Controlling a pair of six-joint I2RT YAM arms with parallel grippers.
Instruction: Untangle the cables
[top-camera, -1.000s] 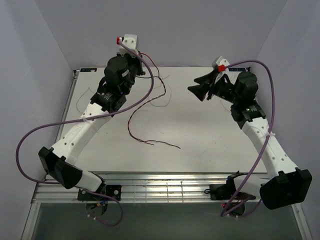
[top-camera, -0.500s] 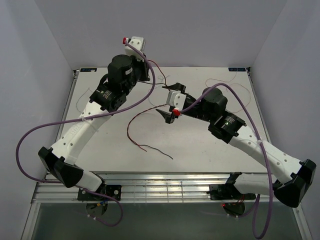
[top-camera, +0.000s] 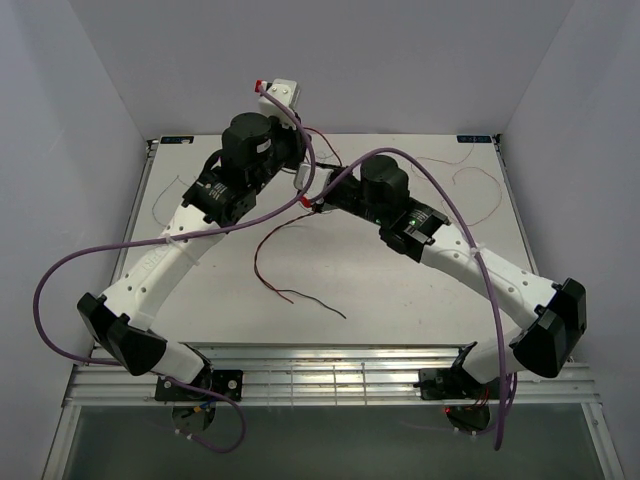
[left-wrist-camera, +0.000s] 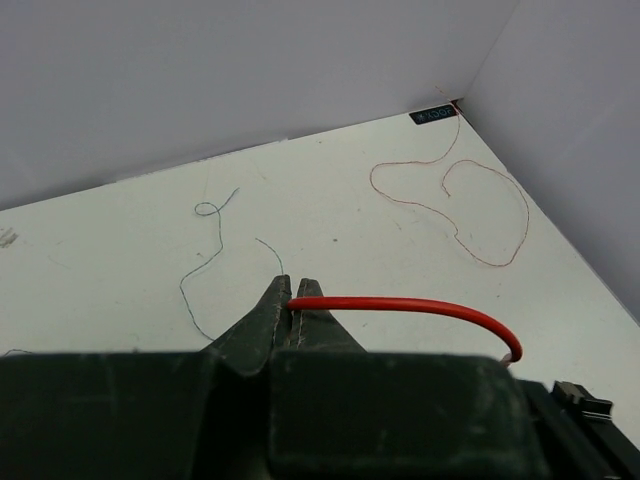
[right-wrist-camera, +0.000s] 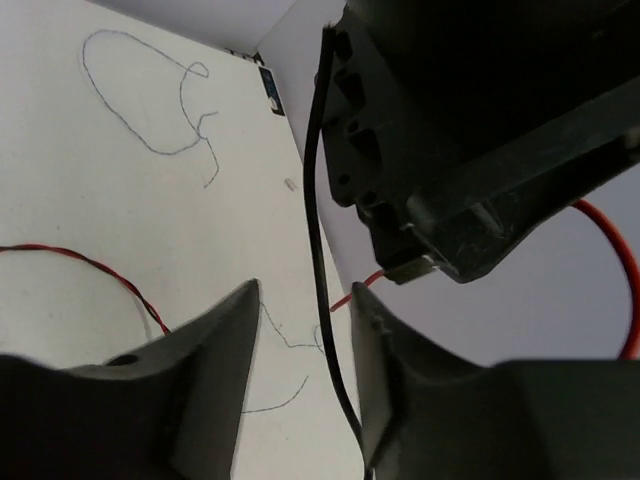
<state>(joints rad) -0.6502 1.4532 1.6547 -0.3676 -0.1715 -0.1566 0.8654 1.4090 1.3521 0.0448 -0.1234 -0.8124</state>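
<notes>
Grey-green strand (left-wrist-camera: 219, 238) lies loose on the table (top-camera: 420, 300) at 10 o'clock of the left gripper (left-wrist-camera: 291, 290), apart from the work. That gripper is clenched on the red cable (left-wrist-camera: 400, 303), which arches out toward 3 o'clock. The hold probably anchors one strand aloft so its partner can be drawn off it. A twisted red-and-black length (top-camera: 262, 255) trails from the grippers to 7 o'clock of the table centre, its free end on the surface. The right gripper (right-wrist-camera: 305, 300) meets the left at 12 o'clock of centre. Its jaws stand apart, released, and the black cable (right-wrist-camera: 312, 180) runs between them close to one finger, apparently lined up for a pinch. A pale red strand (left-wrist-camera: 470, 230) rests at 2 o'clock, well apart. No container is in view.
</notes>
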